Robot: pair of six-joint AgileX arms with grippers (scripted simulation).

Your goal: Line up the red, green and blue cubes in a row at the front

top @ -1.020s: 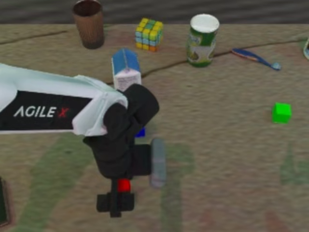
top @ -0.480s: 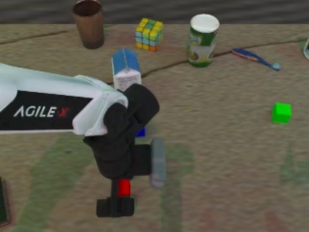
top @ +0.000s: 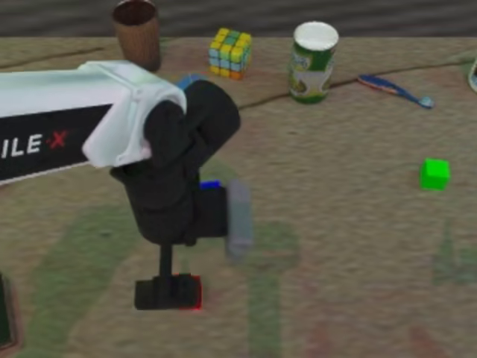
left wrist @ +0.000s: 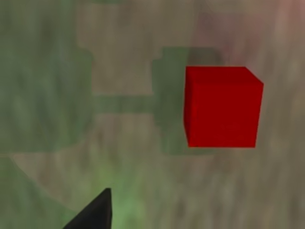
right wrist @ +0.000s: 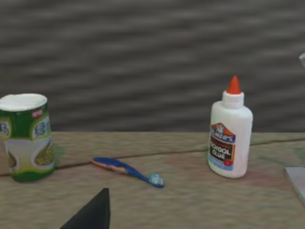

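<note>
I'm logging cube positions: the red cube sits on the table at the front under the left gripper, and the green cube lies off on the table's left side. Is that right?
Not quite. The green cube lies on the table's right side, as the top view shows. The rest holds: the red cube rests on the table at the front, beneath the left gripper.

The white and black left arm [top: 112,142] sprawls across the upper left and centre of the top view, covering the table there; its gripper [top: 168,292] hangs low at lower centre, beside the small bright red cube [top: 196,292]. A deep blue cube [top: 210,184] peeks out under the arm. Along the upper edge stand a brown cup [top: 137,30], a multicoloured puzzle cube [top: 230,52], a green and white can [top: 312,61] and a blue toothbrush [top: 395,90]. The bright green cube [top: 434,173] sits alone at right, with bare table [top: 350,246] all around it.
</note>
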